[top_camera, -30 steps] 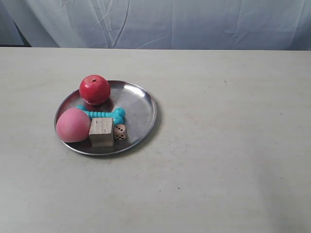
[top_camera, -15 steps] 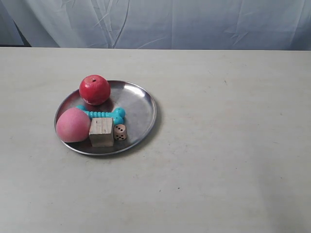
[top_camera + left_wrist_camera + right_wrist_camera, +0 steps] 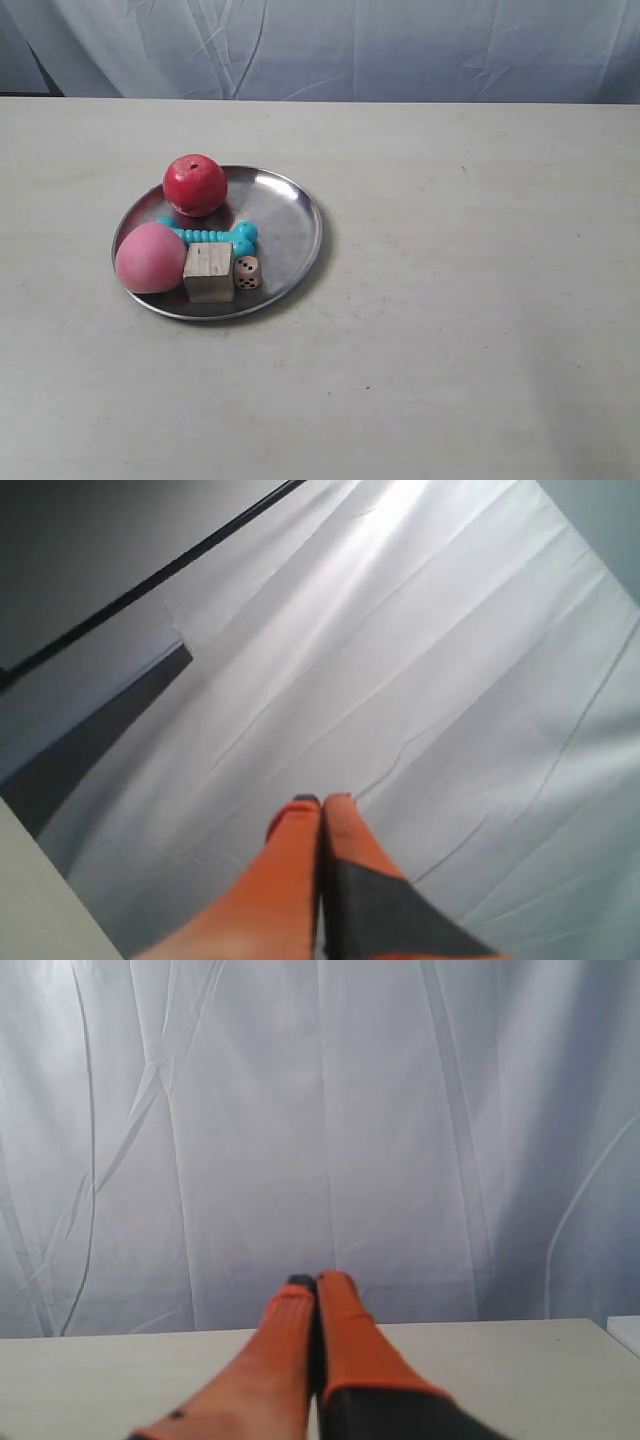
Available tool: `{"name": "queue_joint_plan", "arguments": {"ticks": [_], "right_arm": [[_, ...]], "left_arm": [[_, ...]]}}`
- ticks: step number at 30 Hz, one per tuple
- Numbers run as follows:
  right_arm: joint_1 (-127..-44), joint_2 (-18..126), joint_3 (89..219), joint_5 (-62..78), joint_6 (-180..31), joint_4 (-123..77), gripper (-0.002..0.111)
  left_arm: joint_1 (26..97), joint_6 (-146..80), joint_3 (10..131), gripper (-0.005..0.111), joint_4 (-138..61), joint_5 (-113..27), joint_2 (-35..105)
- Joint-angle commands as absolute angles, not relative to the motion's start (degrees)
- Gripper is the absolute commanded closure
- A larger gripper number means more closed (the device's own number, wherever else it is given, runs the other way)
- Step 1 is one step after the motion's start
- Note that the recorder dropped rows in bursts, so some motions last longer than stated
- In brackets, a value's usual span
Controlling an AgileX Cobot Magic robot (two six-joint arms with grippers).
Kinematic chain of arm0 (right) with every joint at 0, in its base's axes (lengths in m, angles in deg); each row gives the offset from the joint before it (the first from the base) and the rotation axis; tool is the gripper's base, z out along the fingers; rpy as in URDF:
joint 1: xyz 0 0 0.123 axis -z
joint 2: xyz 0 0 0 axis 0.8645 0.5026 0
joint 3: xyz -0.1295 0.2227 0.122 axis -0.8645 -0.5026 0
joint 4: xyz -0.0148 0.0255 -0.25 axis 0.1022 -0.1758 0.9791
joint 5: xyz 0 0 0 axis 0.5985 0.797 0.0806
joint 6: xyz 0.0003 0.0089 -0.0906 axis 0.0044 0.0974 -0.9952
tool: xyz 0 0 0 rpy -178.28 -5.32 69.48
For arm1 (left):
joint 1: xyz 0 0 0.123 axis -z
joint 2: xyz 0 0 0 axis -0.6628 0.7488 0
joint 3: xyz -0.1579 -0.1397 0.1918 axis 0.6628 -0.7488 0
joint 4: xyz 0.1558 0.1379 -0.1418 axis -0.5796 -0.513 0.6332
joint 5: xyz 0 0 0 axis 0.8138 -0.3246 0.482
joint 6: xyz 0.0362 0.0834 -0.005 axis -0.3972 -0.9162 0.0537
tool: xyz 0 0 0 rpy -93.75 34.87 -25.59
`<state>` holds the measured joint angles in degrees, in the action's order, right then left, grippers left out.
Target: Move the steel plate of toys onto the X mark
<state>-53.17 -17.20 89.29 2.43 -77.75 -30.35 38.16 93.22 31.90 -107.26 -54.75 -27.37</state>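
Currently the steel plate [image 3: 285,215] sits on the table [image 3: 480,300] carrying the red ball [image 3: 195,184], pink egg [image 3: 150,257], bone [image 3: 215,236], cube [image 3: 208,271] and die [image 3: 247,272]. Left gripper [image 3: 322,800] and right gripper [image 3: 315,1280] are pinched closed, empty, facing the curtain [image 3: 200,1110].

Staged lab bench: plain pale table [image 3: 480,300] backed by a draped white sheet [image 3: 400,50]

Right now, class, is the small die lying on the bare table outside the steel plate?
No, the die sits inside the rim of the steel plate, beside the wooden cube.
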Motion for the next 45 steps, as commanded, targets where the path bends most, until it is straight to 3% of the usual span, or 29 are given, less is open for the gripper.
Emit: {"name": "queue_joint_plan", "arguments": {"ticks": [1, 6, 12, 15, 19, 26, 45], "right_arm": [[-52.84, -17.56, 89.17, 2.03, -77.72, -30.32, 0.108], [-52.84, -17.56, 89.17, 2.03, -77.72, -30.32, 0.108], [-52.84, -17.56, 89.17, 2.03, -77.72, -30.32, 0.108], [-52.84, -17.56, 89.17, 2.03, -77.72, -30.32, 0.108], [-52.84, -17.56, 89.17, 2.03, -77.72, -30.32, 0.108], [-52.84, -17.56, 89.17, 2.03, -77.72, -30.32, 0.108], [-52.84, -17.56, 89.17, 2.14, -77.74, -30.32, 0.108]], "left_arm": [[38.03, 93.54, 31.64, 0.107, -93.10, -56.43, -27.10], [38.03, 79.66, 30.81, 0.107, -81.70, -56.45, -27.10], [38.03, 2.09, 29.42, 0.107, -42.66, -58.04, -27.10], [38.03, -15.96, 24.60, 0.107, -34.49, -49.21, -27.48], [38.03, -15.83, 17.01, 0.107, -42.88, -41.04, -30.79], [38.03, -15.83, 10.44, 0.107, -45.69, -41.78, -34.51], [38.03, -15.94, 9.78, 0.107, -45.69, -47.11, -34.51]]}}
